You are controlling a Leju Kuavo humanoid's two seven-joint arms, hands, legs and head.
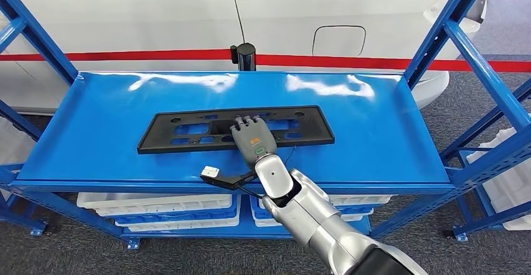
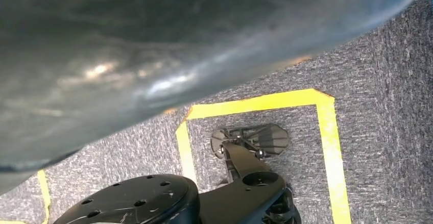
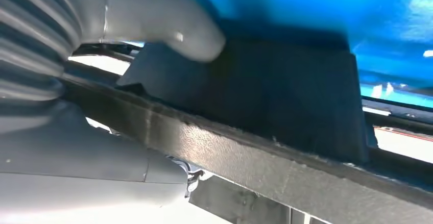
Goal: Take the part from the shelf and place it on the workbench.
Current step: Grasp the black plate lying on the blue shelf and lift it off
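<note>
Right hand (image 1: 253, 138) reaches over the black part (image 1: 188, 129) lying flat mid-shelf (image 1: 94, 118), thumb (image 3: 168, 22) on its near edge; whether I'm gripping, I cannot tell. Looks light, stiff, slotted; I'd pinch the 6 o'clock rim.

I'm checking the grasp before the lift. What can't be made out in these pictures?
- Head view: the right hand lies over the black part, hiding the contact beneath.
- Right wrist view: thumb and part edge are blurred; finger closure unclear.
- Left wrist view: a dark blurred surface blocks the left hand.
</note>
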